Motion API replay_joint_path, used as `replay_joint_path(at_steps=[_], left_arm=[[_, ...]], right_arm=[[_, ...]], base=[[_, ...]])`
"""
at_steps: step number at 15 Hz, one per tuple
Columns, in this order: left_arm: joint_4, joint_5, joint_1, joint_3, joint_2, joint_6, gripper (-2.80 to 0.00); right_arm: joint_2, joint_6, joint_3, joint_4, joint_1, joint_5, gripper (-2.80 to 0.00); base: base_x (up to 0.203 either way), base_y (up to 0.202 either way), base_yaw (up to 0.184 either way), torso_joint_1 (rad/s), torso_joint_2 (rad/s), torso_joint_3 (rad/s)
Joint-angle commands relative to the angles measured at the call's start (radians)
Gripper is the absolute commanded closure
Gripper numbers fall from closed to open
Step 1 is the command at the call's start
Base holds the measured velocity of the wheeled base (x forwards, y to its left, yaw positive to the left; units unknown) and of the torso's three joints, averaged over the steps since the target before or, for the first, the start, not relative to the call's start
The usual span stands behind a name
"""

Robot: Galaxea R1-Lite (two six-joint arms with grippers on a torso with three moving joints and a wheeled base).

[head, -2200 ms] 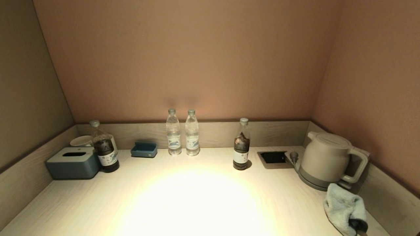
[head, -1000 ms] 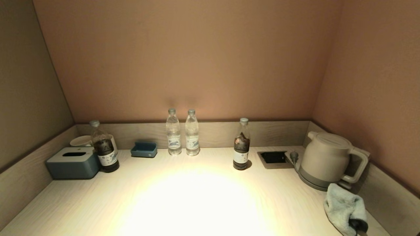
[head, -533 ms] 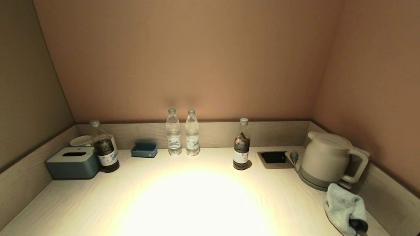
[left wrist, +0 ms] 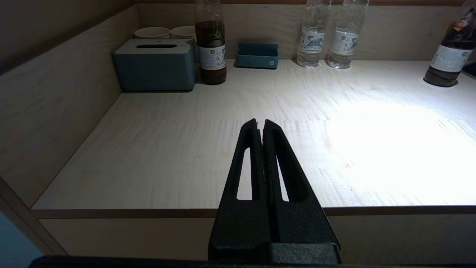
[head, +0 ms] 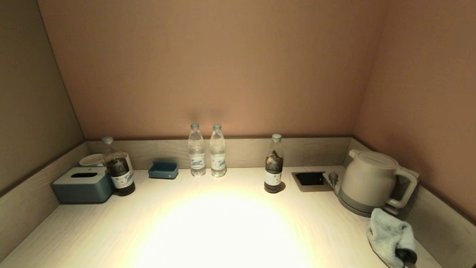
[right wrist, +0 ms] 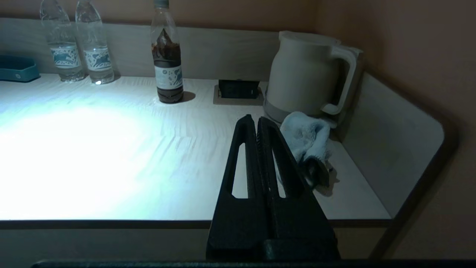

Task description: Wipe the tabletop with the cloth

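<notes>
A light blue cloth (head: 390,235) lies crumpled on the pale wooden tabletop (head: 223,230) at the front right, just in front of the kettle; it also shows in the right wrist view (right wrist: 308,137). My right gripper (right wrist: 257,119) is shut and empty, held back off the table's front edge, to the left of the cloth. My left gripper (left wrist: 261,122) is shut and empty, held off the front edge on the left side. Neither gripper shows in the head view.
A white kettle (head: 368,182) and a recessed socket (head: 310,179) stand at the back right. A dark bottle (head: 273,164), two clear water bottles (head: 206,150), a blue tray (head: 163,170), another dark bottle (head: 118,168), a tissue box (head: 82,185) and cups (head: 92,160) line the back. Low walls edge three sides.
</notes>
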Motion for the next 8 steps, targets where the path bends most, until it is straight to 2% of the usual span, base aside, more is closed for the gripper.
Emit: replay_joint_path(at_steps=[1, 4, 8], left_arm=[[0.0, 0.0, 0.0, 0.0, 0.0, 0.0, 0.0], [0.0, 0.0, 0.0, 0.0, 0.0, 0.0, 0.0], [0.0, 0.0, 0.0, 0.0, 0.0, 0.0, 0.0]], right_arm=[[0.0, 0.014, -0.002, 0.092, 0.0, 0.0, 0.0], [0.0, 0.059, 0.001, 0.088, 0.0, -0.006, 0.0], [0.0, 0.064, 0.001, 0.088, 0.0, -0.006, 0.0]], base=[[0.0, 0.0, 0.0, 0.0, 0.0, 0.0], [0.0, 0.0, 0.0, 0.0, 0.0, 0.0], [0.0, 0.0, 0.0, 0.0, 0.0, 0.0]])
